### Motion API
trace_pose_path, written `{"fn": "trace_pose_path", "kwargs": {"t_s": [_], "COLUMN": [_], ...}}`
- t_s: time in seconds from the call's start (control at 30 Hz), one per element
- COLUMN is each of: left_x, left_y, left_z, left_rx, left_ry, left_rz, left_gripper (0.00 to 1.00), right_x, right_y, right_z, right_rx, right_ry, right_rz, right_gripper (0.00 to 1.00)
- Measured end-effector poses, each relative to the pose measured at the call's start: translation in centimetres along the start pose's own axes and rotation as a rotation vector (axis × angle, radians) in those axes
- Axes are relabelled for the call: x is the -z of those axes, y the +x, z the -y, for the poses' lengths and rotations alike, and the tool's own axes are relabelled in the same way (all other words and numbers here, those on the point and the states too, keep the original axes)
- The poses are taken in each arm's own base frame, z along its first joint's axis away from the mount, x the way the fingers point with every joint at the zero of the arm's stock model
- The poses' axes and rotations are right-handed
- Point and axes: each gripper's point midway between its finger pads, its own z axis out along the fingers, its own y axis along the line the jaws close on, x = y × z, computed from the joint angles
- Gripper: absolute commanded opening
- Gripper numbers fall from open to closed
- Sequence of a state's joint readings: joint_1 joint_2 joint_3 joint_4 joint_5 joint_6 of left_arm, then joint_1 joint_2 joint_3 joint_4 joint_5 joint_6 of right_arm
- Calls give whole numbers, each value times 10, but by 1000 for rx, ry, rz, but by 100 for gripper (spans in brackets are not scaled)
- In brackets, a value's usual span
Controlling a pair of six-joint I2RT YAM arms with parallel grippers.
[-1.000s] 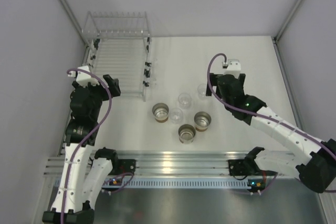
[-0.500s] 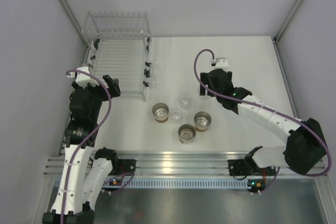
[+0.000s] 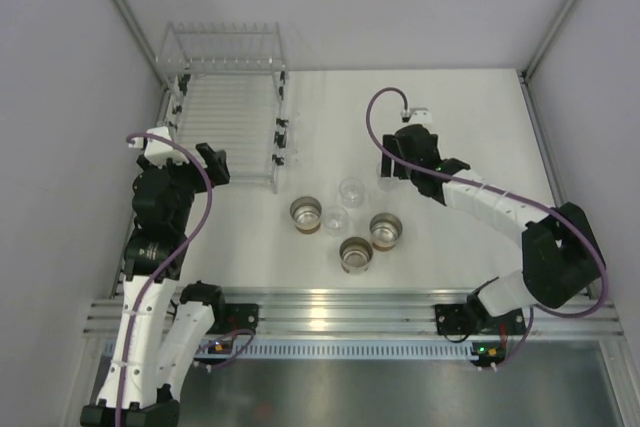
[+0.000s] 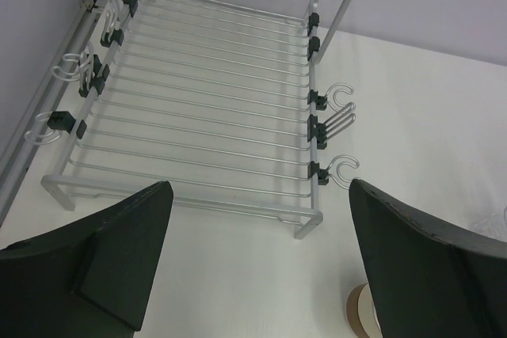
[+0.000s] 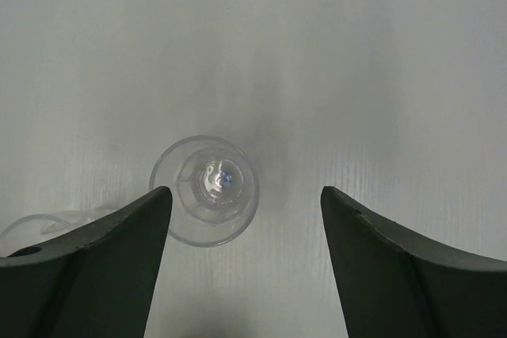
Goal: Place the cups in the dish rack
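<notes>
The dish rack (image 3: 225, 107) stands at the far left and fills the left wrist view (image 4: 198, 93); no cup is in it. Three cream cups (image 3: 306, 214) (image 3: 386, 229) (image 3: 355, 254) and two clear cups (image 3: 351, 189) (image 3: 336, 219) stand mid-table. My right gripper (image 3: 392, 169) hangs open above the third clear cup (image 5: 204, 189), which stands upright between the fingers, close to the left finger (image 5: 119, 251) and untouched. My left gripper (image 3: 215, 162) is open and empty before the rack's near edge. One cream cup's edge (image 4: 358, 306) shows beside its right finger.
Another clear cup's rim (image 5: 32, 223) shows at the left edge of the right wrist view. The rack has hooks along its right side (image 4: 341, 120) and a raised frame at its far end (image 3: 222, 42). Walls enclose the table on three sides.
My right arm has swung left and away from its base, bringing its open gripper over the far right clear cup. The left arm and the cups have not moved.
</notes>
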State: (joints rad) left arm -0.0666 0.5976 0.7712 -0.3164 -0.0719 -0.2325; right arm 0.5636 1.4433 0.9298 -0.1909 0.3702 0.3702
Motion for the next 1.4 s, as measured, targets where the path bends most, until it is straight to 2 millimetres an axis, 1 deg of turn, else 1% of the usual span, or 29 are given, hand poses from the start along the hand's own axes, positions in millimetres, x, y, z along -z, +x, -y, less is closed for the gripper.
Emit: {"fn": "trace_pose_path", "kwargs": {"t_s": [0.23,0.33,0.4,0.43,0.5,0.53,0.63,0.67,0.73,0.8,0.83,0.87,0.9,0.93,1.27,1.4], "left_x": [0,0,0,0,0,0,0,0,0,0,0,0,0,0,0,0], "left_y": [0,0,0,0,0,0,0,0,0,0,0,0,0,0,0,0], "left_z": [0,0,0,0,0,0,0,0,0,0,0,0,0,0,-3,0], "left_rx": [-1,-1,0,-1,0,-1,0,0,0,-1,-1,-1,-1,-1,-1,-2], "left_ry": [1,1,0,0,0,0,0,0,0,0,-1,-1,0,0,-20,-8], "left_rz": [-1,-1,0,0,0,0,0,0,0,0,-1,-1,0,0,4,2], "left_gripper": [99,99,99,99,99,99,99,99,99,99,99,99,99,99,99,99], "right_x": [-18,-25,-29,-30,-33,-34,-38,-40,-42,-44,-44,-44,-44,-45,-45,-37], "right_y": [8,13,17,18,19,20,22,24,27,30,30,30,30,30,28,26], "right_z": [3,4,4,4,4,3,3,3,3,4,4,4,4,4,8,14], "right_rx": [-13,-14,-13,-13,-15,-15,-16,-16,-13,-11,-10,-9,-6,-3,-11,-3], "right_ry": [-6,-8,-7,-8,-11,-15,-20,-22,-22,-23,-23,-23,-24,-24,-2,19], "right_rz": [-30,-47,-57,-62,-64,-65,-72,-77,-87,-94,-96,-96,-96,-96,-87,-91], "right_gripper": [74,70,67,63,57,52,44,40,39,36,29,19,4,0,0,0]}}
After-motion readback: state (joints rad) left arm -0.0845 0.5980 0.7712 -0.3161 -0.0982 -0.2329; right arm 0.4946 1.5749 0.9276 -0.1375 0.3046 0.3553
